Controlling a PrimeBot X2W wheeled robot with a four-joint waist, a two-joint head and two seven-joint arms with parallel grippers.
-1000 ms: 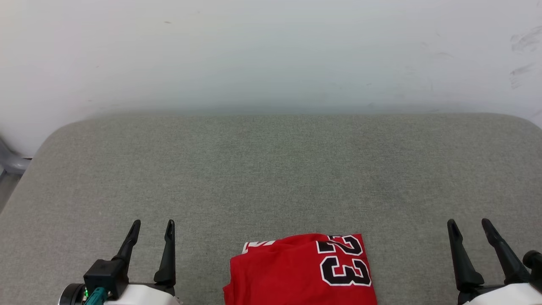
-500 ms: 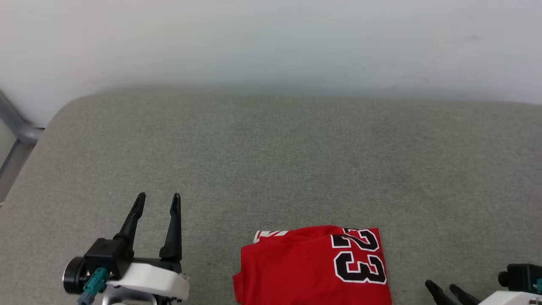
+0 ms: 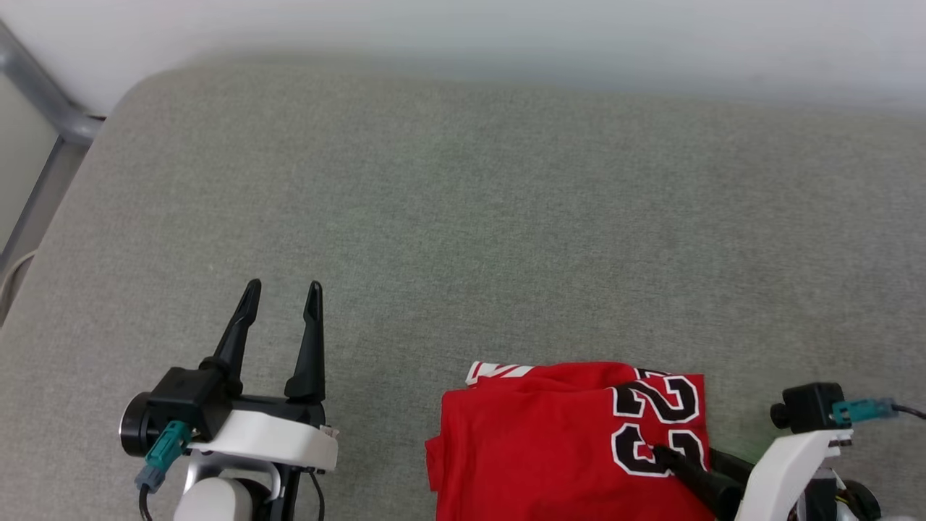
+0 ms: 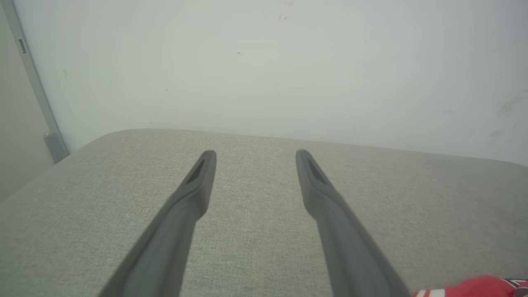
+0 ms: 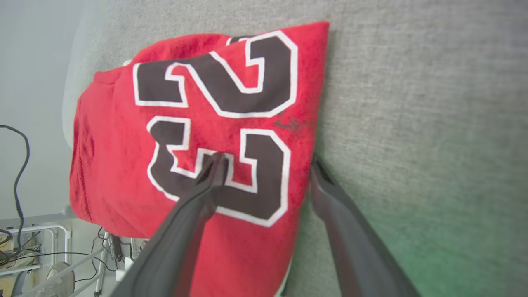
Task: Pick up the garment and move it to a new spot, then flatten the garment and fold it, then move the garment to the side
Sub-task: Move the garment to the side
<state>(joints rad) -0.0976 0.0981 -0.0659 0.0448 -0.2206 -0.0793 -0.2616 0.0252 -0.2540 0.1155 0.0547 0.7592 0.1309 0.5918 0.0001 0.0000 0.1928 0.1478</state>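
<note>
The garment (image 3: 550,441) is a red jersey with black, white-outlined numerals, lying folded in a compact pile at the near edge of the grey cushion (image 3: 463,217). My right gripper (image 3: 687,457) reaches in from the lower right, low at the pile's right edge. In the right wrist view the garment (image 5: 123,123) fills the left half; the right gripper (image 5: 267,160) is open, one finger over the numerals and the other just off the edge above the cushion. My left gripper (image 3: 283,288) stands open and empty, well to the garment's left. The left gripper (image 4: 255,154) points toward the wall, with a garment (image 4: 474,286) corner at lower right.
A white wall (image 3: 506,29) backs the cushion. A grey metal frame (image 3: 43,94) runs past the cushion's far left corner. Cables and a white rack (image 5: 41,247) stand beyond the cushion's near edge. Bare cushion stretches ahead of my left gripper and between it and the garment.
The head camera has tilted down and turned. My right gripper has swung in from the far right to the garment's right edge. The garment itself lies as before.
</note>
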